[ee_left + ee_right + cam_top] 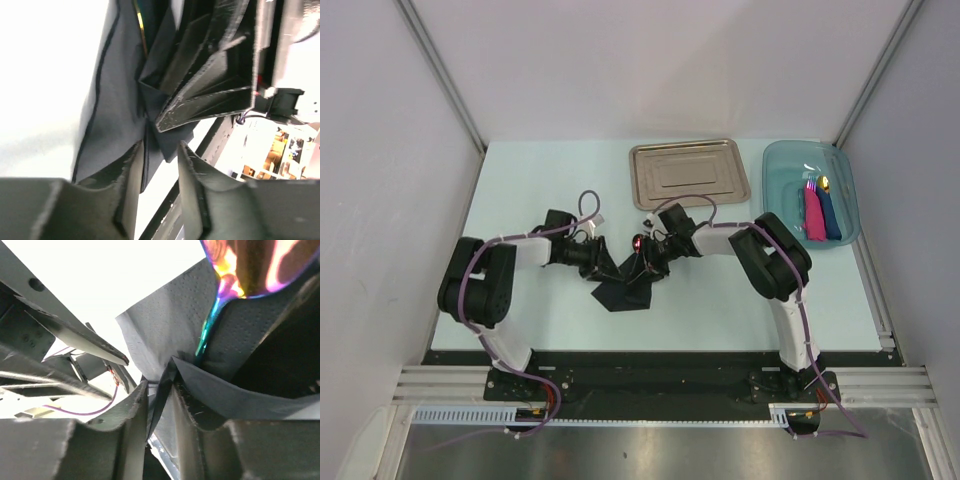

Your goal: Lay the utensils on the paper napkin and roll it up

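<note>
- Left gripper (160, 148) jaws stand spread, a fold of the napkin (620, 293) hanging in the gap and bare table (540, 180) showing beside it, so nothing is clamped!
- Right gripper (160, 387) jaws are barely parted, with a thin napkin fold running down between them; whether they bite on it, I cannot tell.
- Both grippers meet nose to nose at mid-table, right over the crumpled black napkin, which lies just in front of them.
- Look at the right wrist view: a shiny rainbow-tinted spoon (245, 265) has its bowl up top and its stem diving into the napkin's crease.
- From above, that spoon shows only as a red glint between the two wrists.
- Behind the action sits the steel tray (688, 175), well apart from the napkin.
- Far right, a clear blue bin (782, 185) holds a pink roll (813, 215) and a blue roll (831, 215) side by side, utensil tips poking out.
</note>
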Action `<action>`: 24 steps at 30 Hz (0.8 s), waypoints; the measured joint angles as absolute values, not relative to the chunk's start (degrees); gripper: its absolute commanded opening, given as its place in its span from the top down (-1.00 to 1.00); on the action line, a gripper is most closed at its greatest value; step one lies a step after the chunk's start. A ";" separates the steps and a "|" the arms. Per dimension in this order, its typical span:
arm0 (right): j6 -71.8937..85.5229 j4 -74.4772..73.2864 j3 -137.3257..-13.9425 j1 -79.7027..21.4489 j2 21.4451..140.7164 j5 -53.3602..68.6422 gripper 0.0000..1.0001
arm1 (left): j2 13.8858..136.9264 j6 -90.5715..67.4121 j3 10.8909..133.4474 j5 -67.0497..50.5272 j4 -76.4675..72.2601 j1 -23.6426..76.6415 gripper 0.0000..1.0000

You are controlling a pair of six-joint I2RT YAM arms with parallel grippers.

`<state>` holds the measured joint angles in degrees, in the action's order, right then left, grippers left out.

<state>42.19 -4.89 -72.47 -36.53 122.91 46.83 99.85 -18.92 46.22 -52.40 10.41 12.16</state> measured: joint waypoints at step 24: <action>46.13 -3.25 -73.97 -36.64 123.31 48.90 -0.22 | 95.24 -22.44 40.80 -55.88 2.74 11.51 -0.12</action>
<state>46.13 -3.25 -73.97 -36.64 123.31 48.90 95.24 -22.44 40.80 -55.88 2.74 11.51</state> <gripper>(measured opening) 0.610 0.591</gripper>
